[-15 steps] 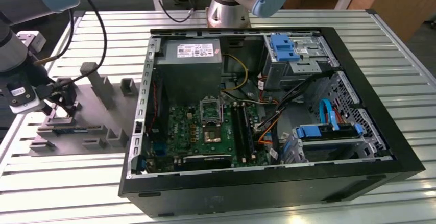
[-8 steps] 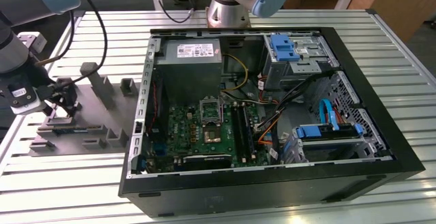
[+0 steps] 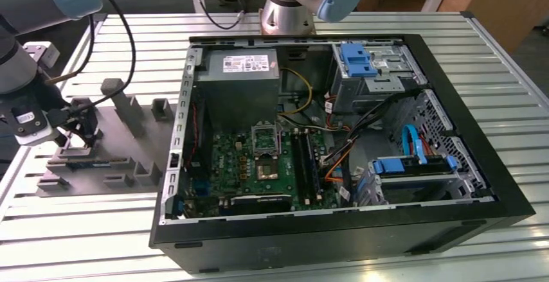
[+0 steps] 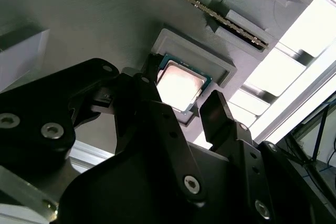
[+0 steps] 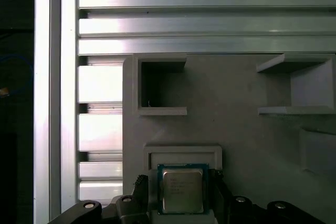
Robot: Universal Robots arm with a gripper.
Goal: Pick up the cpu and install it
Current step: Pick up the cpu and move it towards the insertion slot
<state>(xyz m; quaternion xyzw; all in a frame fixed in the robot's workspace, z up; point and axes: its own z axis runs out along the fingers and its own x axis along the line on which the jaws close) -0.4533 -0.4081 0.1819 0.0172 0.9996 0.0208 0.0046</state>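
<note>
Silvery-grey top, thin green rim: cpu (image 5: 181, 190). Matte black, silver screw heads: gripper (image 4: 177, 98). Plain light grey: holder block (image 5: 236, 129). Bright silver, ribbed in parallel slats: table (image 5: 157, 24). Black: PC case (image 3: 343, 237). Green: motherboard (image 3: 257, 166). Blue: drive brackets (image 3: 356, 60).

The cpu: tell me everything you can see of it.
The cpu is a small flat square chip with a shiny silvery metal lid and a thin greenish rim. It lies flat, lid up, in a framed recess of the grey holder. The dark fingers stand either side of it, apart from its edges.
</note>
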